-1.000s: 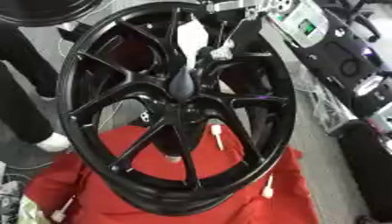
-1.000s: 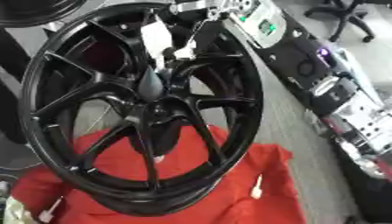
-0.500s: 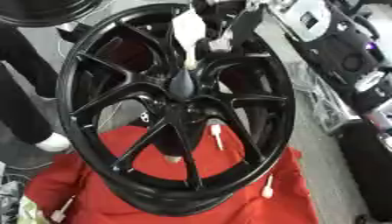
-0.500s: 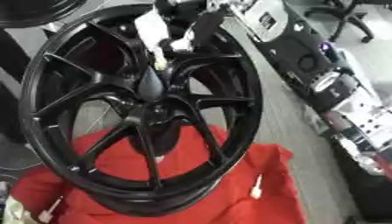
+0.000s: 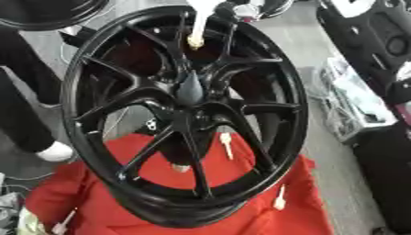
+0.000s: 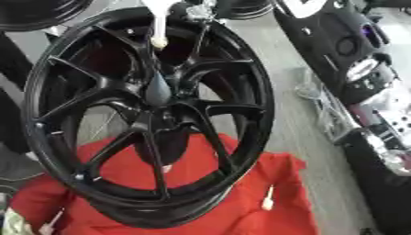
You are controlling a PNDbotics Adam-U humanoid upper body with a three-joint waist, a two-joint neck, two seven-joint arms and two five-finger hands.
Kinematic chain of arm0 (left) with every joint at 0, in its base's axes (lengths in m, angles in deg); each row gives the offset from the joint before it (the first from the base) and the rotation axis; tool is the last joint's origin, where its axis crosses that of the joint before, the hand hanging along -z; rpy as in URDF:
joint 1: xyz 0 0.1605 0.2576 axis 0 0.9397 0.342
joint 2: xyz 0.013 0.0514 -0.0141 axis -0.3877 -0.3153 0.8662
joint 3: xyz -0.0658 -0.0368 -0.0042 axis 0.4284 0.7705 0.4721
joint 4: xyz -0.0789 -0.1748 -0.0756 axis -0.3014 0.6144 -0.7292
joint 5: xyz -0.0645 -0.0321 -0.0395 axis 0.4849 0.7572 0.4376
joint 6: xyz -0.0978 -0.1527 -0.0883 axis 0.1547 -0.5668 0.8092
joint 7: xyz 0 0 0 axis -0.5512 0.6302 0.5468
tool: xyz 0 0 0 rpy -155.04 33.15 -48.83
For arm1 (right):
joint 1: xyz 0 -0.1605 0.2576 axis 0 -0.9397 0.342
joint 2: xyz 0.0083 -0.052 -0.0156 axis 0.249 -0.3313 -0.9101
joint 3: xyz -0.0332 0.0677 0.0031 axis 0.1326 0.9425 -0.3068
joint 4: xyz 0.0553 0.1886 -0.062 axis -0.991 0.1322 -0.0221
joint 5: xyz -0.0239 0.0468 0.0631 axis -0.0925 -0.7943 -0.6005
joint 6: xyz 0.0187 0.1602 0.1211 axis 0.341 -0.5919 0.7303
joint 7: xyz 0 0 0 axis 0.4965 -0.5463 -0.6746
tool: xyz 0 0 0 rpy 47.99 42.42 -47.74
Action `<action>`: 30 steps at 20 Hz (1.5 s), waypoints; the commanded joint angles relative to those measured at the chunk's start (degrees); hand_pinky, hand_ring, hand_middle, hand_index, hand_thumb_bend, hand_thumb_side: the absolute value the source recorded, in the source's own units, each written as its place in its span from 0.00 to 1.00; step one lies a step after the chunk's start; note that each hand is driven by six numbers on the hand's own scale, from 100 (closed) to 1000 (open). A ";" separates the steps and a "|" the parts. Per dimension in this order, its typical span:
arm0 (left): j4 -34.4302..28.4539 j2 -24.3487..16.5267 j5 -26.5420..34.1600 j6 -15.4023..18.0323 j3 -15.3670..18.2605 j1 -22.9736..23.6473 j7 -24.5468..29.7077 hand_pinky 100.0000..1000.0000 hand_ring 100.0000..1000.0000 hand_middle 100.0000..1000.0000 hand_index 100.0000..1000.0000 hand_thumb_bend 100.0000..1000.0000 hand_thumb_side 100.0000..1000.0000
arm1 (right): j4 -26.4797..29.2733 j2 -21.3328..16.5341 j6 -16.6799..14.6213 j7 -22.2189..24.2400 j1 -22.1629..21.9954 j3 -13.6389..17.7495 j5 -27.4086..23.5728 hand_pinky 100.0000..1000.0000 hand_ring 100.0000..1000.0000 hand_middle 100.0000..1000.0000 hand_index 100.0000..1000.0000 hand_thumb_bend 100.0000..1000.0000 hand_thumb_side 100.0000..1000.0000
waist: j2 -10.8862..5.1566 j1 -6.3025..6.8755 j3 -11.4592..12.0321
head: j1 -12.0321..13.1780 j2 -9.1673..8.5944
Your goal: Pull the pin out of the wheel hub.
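Where the black wheel stands tilted on the red cloth, a white pin hangs above its hub, clear of it. The right hand at the top edge is clamped on the pin. Other white pins lie on the cloth.

Red cloth spread at the bottom of the scene, small white pegs lying on it, grey floor beyond, black equipment along the right side, a person's dark trouser leg and white shoe at left
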 commanded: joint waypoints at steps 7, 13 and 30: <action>-0.90 -1.62 -0.35 0.50 1.24 0.20 -0.66 0.69 0.66 0.57 0.63 0.00 0.73 | 10.00 -16.88 7.59 -9.82 -12.94 15.31 -20.88 0.89 0.54 0.15 0.39 0.00 0.26 | -2.38 1.64 -2.78 | 3.35 -0.12; -0.82 -1.29 -0.21 1.04 2.13 0.67 -1.49 0.69 0.67 0.57 0.63 0.00 0.72 | 16.38 -19.42 4.67 -22.33 -35.24 29.13 -24.11 0.89 0.56 0.16 0.40 0.00 0.31 | -2.47 3.51 -5.23 | 6.71 -0.12; -0.98 0.34 -0.07 1.50 2.15 -0.17 -1.65 0.69 0.67 0.57 0.63 0.00 0.72 | 20.04 3.28 -10.62 -35.63 -65.64 37.57 26.16 1.00 1.00 0.90 0.99 0.00 0.28 | -2.66 6.23 -6.91 | 10.57 -0.12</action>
